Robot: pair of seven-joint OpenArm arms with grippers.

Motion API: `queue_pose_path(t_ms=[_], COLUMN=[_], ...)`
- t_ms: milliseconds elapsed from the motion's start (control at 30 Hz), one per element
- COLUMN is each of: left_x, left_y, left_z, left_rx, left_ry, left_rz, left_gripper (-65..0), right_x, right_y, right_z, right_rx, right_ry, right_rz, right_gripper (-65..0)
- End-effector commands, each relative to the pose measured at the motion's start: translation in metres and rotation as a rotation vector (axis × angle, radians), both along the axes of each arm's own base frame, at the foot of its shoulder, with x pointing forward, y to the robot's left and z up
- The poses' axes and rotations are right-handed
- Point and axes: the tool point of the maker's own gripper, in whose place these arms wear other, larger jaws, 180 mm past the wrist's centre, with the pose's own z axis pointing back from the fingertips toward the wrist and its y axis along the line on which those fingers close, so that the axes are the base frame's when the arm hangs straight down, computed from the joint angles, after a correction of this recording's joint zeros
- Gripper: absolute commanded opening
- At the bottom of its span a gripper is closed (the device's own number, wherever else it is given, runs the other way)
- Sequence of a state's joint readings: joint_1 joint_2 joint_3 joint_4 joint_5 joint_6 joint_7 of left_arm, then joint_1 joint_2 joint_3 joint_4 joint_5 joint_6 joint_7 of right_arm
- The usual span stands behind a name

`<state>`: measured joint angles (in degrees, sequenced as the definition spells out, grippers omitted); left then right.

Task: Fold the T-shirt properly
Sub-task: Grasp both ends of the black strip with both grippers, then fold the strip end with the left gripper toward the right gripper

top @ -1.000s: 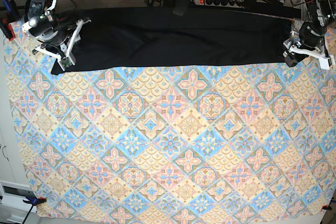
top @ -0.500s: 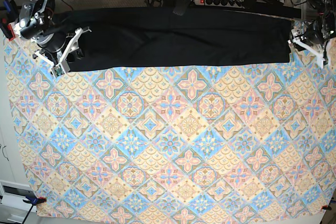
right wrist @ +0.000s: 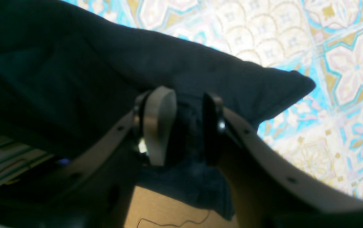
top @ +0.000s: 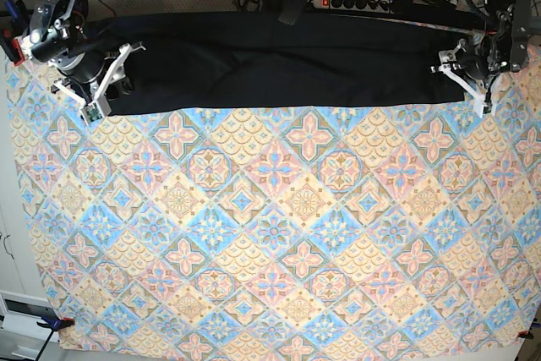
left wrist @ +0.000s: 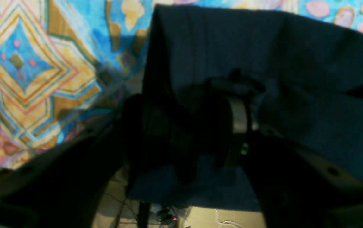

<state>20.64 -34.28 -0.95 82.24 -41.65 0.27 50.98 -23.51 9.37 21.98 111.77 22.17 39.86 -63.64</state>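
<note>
Nearest, just the patterned tablecloth [top: 270, 234], laid flat over the bench as a smooth working surface. Farther back, along the far edge, the T-shirt [top: 279, 65]: stretched from side to side as a long, narrow black band, seemingly already folded lengthwise.

At its end on the base view's left, the right tool [right wrist: 181, 126], part open above the black fabric, holding nothing, close to a pointed corner of the cloth. That end lies loose, not gripped.

At the opposite end, the left tool [left wrist: 187, 126], spread wide, with dark fabric draped between and over the fingers. No pinch visible there, so likely either about to close or letting go; cannot tell which.

One tool at each end, whether to straighten the band or for the next fold, cannot tell.

Beyond the bench's far edge, a power strip [top: 355, 2] and cables on the floor.
</note>
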Motion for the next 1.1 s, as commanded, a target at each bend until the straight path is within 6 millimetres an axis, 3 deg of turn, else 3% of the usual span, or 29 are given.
queue_pose_path(t_ms=[0, 67, 200, 333, 800, 967, 1067], left_x=[-0.004, -0.006, -0.003, 0.009, 0.037, 0.035, 0.044], left_y=[-0.013, -0.022, -0.037, -0.013, 0.134, 0.153, 0.141], left_z=[-0.005, -0.008, -0.006, 0.005, 0.083, 0.098, 0.116], left_rx=[-0.033, -0.057, -0.111, -0.085, 0.212, 0.236, 0.24], left_ry=[0.015, 0.013, -0.013, -0.069, -0.287, -0.326, -0.373], left_rz=[-0.005, -0.012, -0.088, -0.012, 0.286, 0.341, 0.295], left_gripper=[-36.6, -44.1, -51.8, -64.6, -65.0, -65.0, -65.0], right_x=[0.006, 0.006, 0.007, 0.007, 0.007, 0.006, 0.006], right_y=[-0.002, -0.002, -0.002, -0.002, -0.001, -0.001, -0.001], right_z=[0.009, 0.009, 0.009, 0.009, 0.01, 0.009, 0.009], right_rx=[-0.002, -0.002, -0.002, -0.004, -0.001, -0.001, -0.001], right_ry=[-0.038, -0.038, -0.04, -0.04, -0.041, -0.039, -0.039], right_rz=[0.007, 0.007, 0.007, 0.008, 0.008, 0.008, 0.008], right_gripper=[-46.2, -46.2, -46.2, -46.2, -46.2, -46.2, -46.2])
